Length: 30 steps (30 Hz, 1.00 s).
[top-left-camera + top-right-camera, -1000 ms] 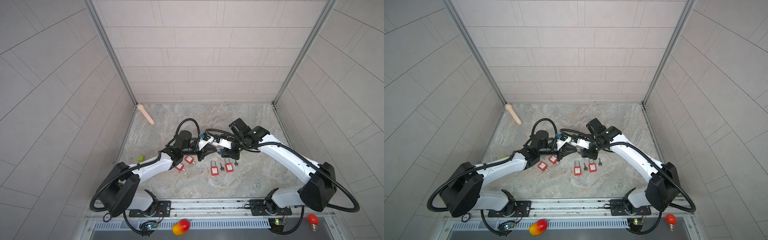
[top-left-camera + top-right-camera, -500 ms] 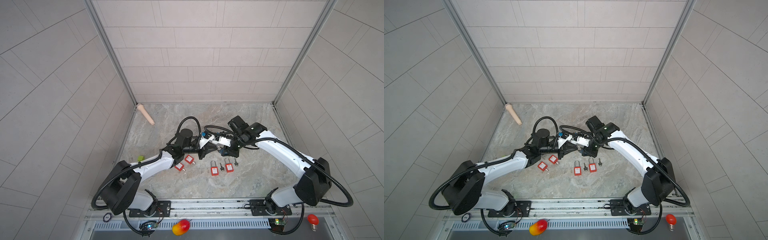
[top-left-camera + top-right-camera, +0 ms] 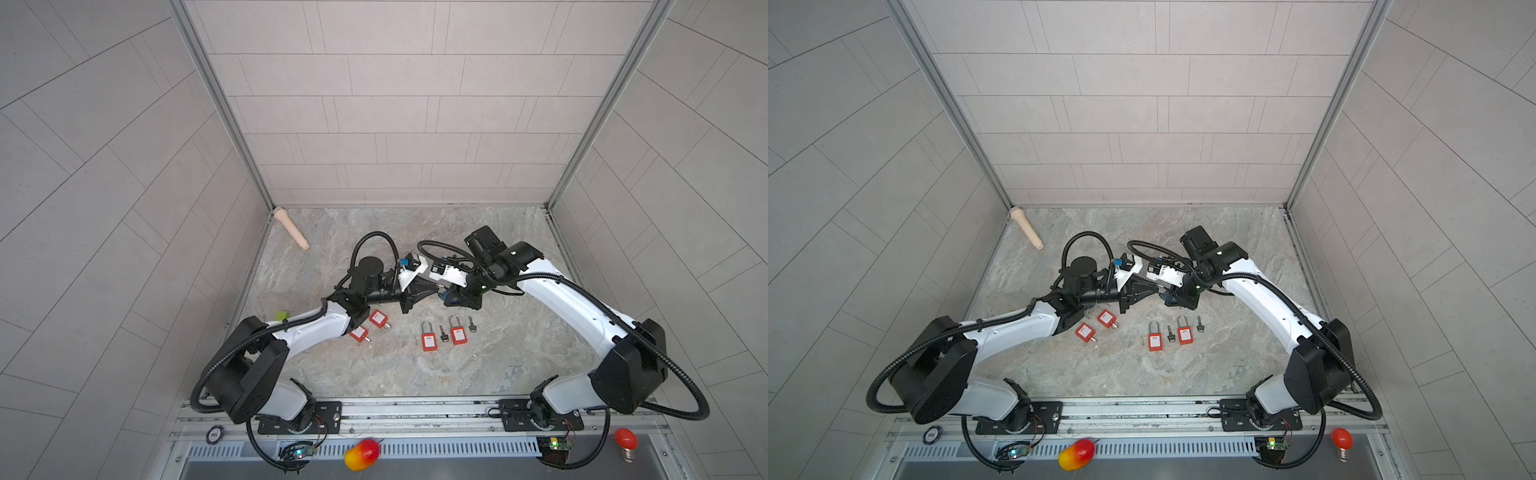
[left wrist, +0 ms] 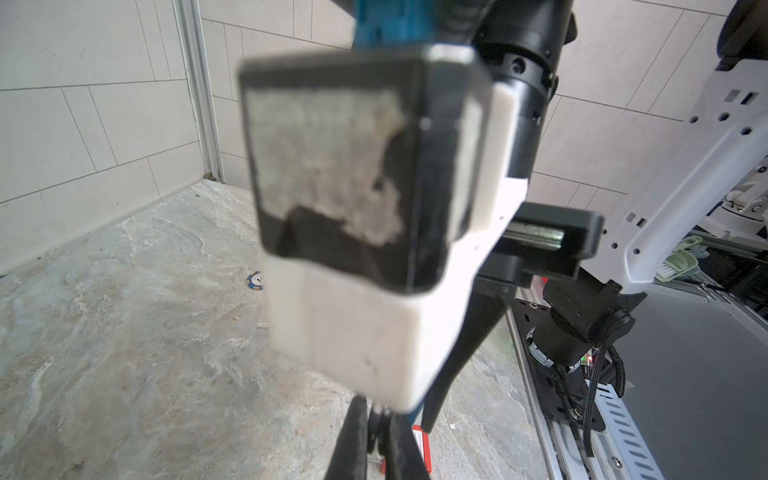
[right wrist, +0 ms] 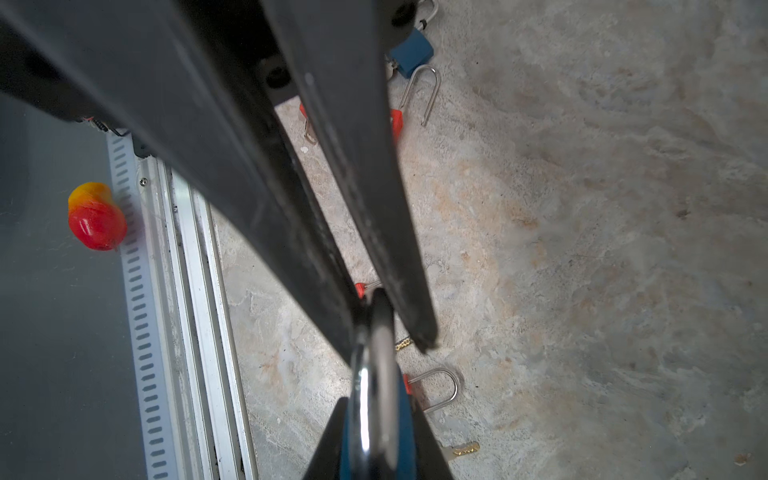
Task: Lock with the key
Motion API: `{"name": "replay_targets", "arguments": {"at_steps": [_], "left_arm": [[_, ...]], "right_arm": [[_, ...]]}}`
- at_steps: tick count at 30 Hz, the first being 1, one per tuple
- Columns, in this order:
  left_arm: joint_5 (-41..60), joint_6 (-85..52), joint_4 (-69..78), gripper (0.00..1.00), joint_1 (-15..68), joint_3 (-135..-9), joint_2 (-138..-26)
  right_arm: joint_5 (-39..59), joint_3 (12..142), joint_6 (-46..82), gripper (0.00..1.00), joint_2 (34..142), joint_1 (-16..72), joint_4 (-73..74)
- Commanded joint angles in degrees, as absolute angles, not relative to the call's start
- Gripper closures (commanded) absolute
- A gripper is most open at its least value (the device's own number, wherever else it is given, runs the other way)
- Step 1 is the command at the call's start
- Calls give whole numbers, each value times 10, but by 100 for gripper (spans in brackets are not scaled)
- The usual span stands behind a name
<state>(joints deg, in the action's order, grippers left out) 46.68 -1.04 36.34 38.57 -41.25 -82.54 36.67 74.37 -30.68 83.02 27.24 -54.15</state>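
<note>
Above the table's middle, in both top views, my two grippers meet tip to tip. My right gripper (image 3: 445,297) (image 3: 1165,297) is shut on a blue padlock (image 5: 401,436), and its silver shackle (image 5: 370,399) points toward the right wrist camera. My left gripper (image 3: 434,287) (image 4: 379,432) reaches in from the left and is shut. A small dark piece, apparently the key, is pinched between its tips and mostly hidden. In the right wrist view the left gripper's black fingers (image 5: 365,208) end right at the shackle's far end.
Two red padlocks (image 3: 430,341) (image 3: 458,335) lie in front of the grippers, each with a loose key (image 3: 443,333) (image 3: 471,323) beside it. Two more red padlocks (image 3: 379,319) (image 3: 359,333) lie by the left arm. Another blue padlock (image 5: 411,52) lies on the table. A beige peg (image 3: 291,228) rests at the back left.
The right arm has shifted slightly leftward at its elbow and shoulder. Both grippers stay tip to tip at the blue padlock, and neither grip has changed.
</note>
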Motion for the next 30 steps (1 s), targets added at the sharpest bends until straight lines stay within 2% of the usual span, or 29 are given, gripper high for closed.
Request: {"name": "replay_targets", "arguments": {"at_steps": [1,7,22,30], "left_arm": [[622,1,340,100,431,-426,-821],[599,56,263,100,430,-433,-795],[554,77,218,100,424,-458,-754],[553,65,215,89,406,-470,-732]], "right_arm": [[449,810,-292,100,824,276,-345],[455,814,-344,100,826,283,-412],[472,771,-379,100,802,316,-464],[470,753,-369,100,794,323,-455]]}}
